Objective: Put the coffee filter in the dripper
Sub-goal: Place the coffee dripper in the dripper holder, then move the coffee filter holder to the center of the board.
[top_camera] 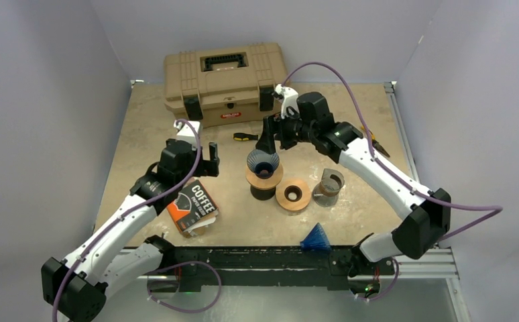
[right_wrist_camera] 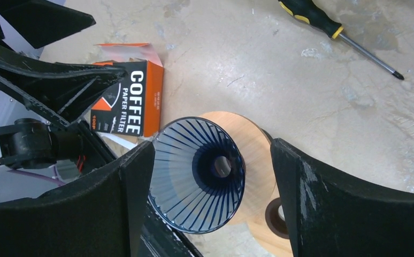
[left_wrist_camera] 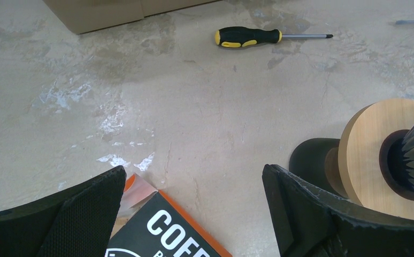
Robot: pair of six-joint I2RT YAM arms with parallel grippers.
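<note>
Room to move is widest on the bare table [top_camera: 143, 127] left of the wooden stand [top_camera: 274, 180], between the toolbox [top_camera: 224, 80] behind it and the filter box [top_camera: 193, 206] to its near left. Right of the stand the space is tighter. A second wooden stand [top_camera: 283, 196] sits just beside it to the near right, and a cup [top_camera: 330, 181] stands close beyond that. A small hand tool [top_camera: 377, 142] lies far to the right, near the table's railed side edge.

The blue dripper [top_camera: 263, 162] sits on top of the stand. The right gripper [right_wrist_camera: 211, 152] hangs straight over it, jaws spread wide. One finger [right_wrist_camera: 135, 182] is at the dripper's rim, and the other stands apart from it.

The left gripper [left_wrist_camera: 193, 172] is fully spread, holds nothing, and hangs over the far end of the filter box. Filters cannot be made out apart from the box.

A second dripper [top_camera: 316, 238] lies at the table's near edge, nearer and to the right of the stand. A screwdriver [top_camera: 245, 136] lies just behind the stand, on its left.

Count: two drippers, two stands, two screwdrivers, one each of cup, toolbox and filter box.
</note>
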